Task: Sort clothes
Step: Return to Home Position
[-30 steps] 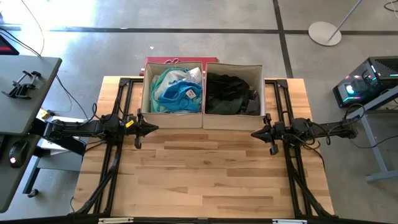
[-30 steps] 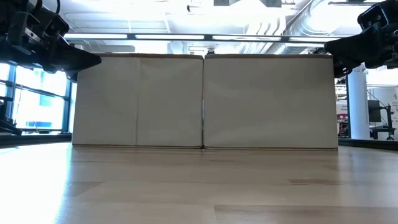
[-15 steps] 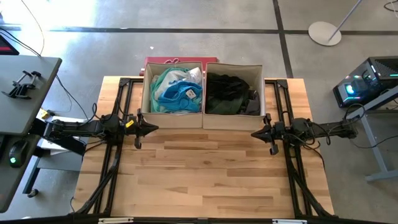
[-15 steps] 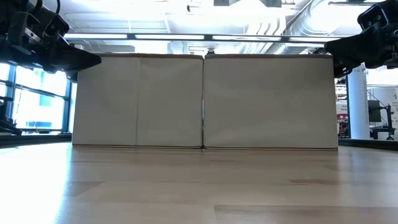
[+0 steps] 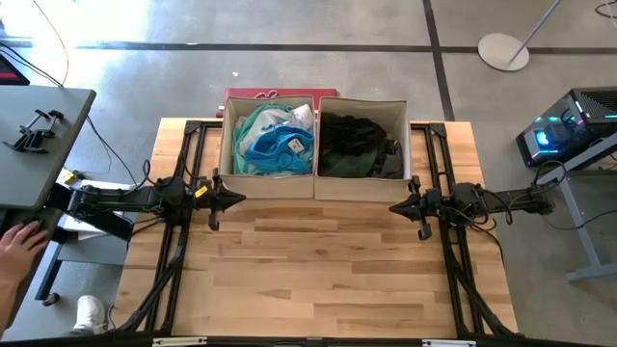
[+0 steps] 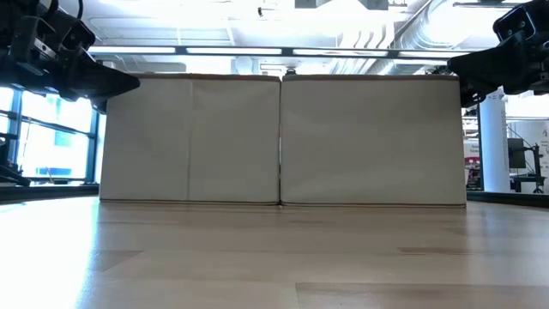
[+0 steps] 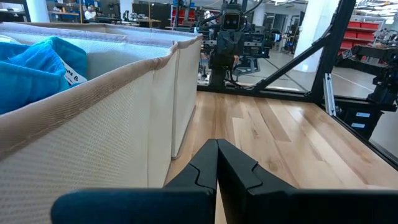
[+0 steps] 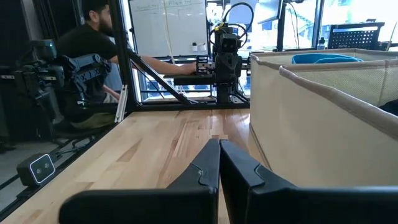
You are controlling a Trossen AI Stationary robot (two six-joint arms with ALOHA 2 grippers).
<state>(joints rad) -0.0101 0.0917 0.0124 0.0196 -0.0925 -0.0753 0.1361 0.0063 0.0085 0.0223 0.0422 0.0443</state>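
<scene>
Overhead, two beige fabric bins stand side by side, touching, at the far edge of the wooden table (image 5: 318,270). The left bin (image 5: 265,186) holds the light clothes (image 5: 272,140): teal, bright blue and white garments piled to the rim. The right bin (image 5: 362,189) holds the dark clothes (image 5: 355,145): black and charcoal items. The left gripper (image 5: 234,199) sits just beside the left bin's front corner; the right gripper (image 5: 395,205) sits just beside the right bin's front corner. Both point inward, well apart from each other. A person's hand (image 5: 19,241) rests on a side desk left of the table, with a white shoe (image 5: 89,313) below it

At table height, the left bin (image 6: 190,137) and right bin (image 6: 373,137) fill the middle of the view. The left gripper (image 6: 133,85) and the right gripper (image 6: 453,62) hang above the table, level with the bins' top edge

Left wrist view: the left gripper (image 7: 217,144) has its fingers pressed together, holding nothing. The left bin (image 7: 93,137) runs alongside it, a bright blue garment (image 7: 37,68) showing above the rim

Right wrist view: the right gripper (image 8: 219,144) likewise has its fingers together and empty, the right bin (image 8: 323,143) beside it. A seated person (image 8: 93,56) shows beyond the table
</scene>
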